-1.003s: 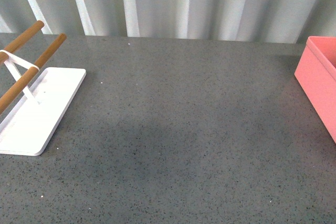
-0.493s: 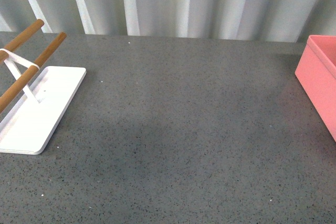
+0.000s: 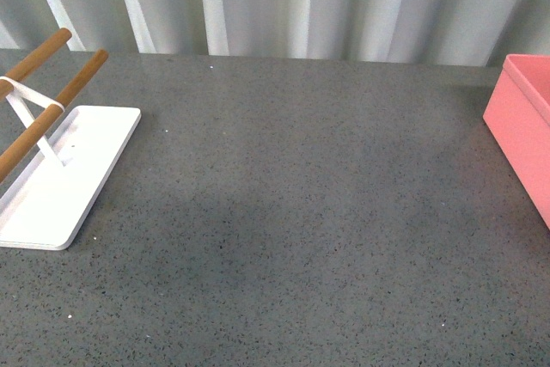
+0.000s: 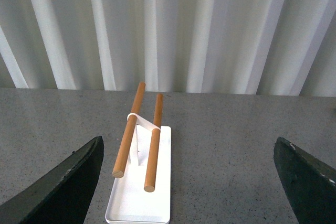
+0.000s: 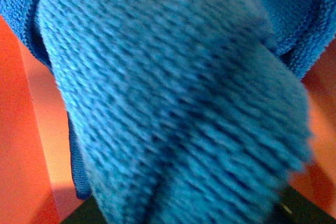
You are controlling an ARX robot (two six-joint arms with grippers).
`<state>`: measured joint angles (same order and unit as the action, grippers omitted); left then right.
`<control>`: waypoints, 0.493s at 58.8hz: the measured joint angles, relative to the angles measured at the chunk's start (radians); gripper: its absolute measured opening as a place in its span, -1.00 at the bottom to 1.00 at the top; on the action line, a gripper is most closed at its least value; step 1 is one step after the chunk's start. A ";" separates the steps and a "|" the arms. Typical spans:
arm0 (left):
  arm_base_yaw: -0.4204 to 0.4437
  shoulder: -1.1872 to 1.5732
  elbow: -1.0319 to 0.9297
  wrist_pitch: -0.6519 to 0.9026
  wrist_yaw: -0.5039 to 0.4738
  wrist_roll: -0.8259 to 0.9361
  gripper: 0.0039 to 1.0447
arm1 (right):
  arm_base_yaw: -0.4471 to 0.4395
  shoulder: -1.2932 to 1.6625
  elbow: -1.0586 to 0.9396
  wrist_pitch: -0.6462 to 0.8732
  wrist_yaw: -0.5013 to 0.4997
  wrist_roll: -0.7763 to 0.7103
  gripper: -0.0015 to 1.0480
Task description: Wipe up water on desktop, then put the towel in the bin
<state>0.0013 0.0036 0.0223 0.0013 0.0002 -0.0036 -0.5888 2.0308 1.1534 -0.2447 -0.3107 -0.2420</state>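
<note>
A dark grey speckled bench (image 3: 301, 212) is filling the front view. A pink bin (image 3: 522, 126) is standing at its right edge, and a white stand (image 3: 77, 169) with two wooden bars is sitting at its left. In the right wrist view the blue towel (image 5: 173, 93) is hanging in blurred folds, with pink bin walls showing around it. The left pincer (image 4: 187, 141) is gaping wide, facing the stand. The right pincer is hiding behind the towel; its grip cannot be told

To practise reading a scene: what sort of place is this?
Probably a staged test bench, not a home: a speckled grey desktop before a plain white ribbed backdrop, bearing a white stand with wooden bars and a pink bin.
</note>
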 joint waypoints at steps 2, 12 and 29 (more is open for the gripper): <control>0.000 0.000 0.000 0.000 0.000 0.000 0.88 | -0.002 0.000 0.003 -0.005 -0.002 0.000 0.09; 0.000 0.000 0.000 0.000 0.000 0.000 0.88 | -0.011 -0.013 0.028 -0.028 -0.018 -0.004 0.56; 0.000 0.000 0.000 0.000 0.000 0.000 0.88 | -0.020 -0.044 0.065 -0.061 -0.024 -0.016 0.86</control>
<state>0.0013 0.0036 0.0223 0.0013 0.0002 -0.0040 -0.6090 1.9865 1.2186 -0.3061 -0.3344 -0.2581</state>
